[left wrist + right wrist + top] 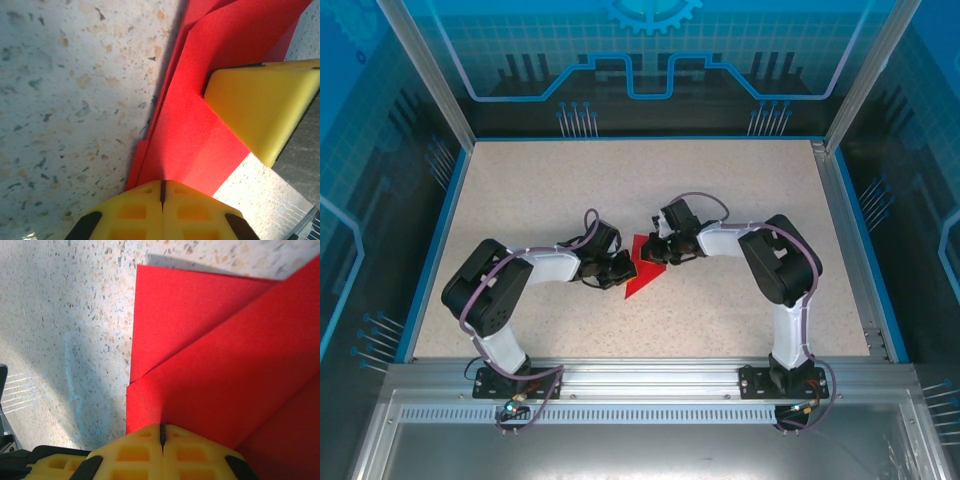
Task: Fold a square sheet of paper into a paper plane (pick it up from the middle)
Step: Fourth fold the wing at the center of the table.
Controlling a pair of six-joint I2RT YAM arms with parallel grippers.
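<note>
You've got a speckled beige table (520,190) with a partly folded red paper (640,272) lying on it near the middle.

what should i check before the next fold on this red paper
1. paper partly folded, layers overlapping: ok
2. left hand shut at the paper's edge: ok
3. right hand shut at the paper's edge: ok
4. either hand truly pinching the paper, not just pressing it: cannot tell
5. paper lying flat on the table: not ok, its edge casts a wide shadow
6. plane shape finished: not ok
</note>
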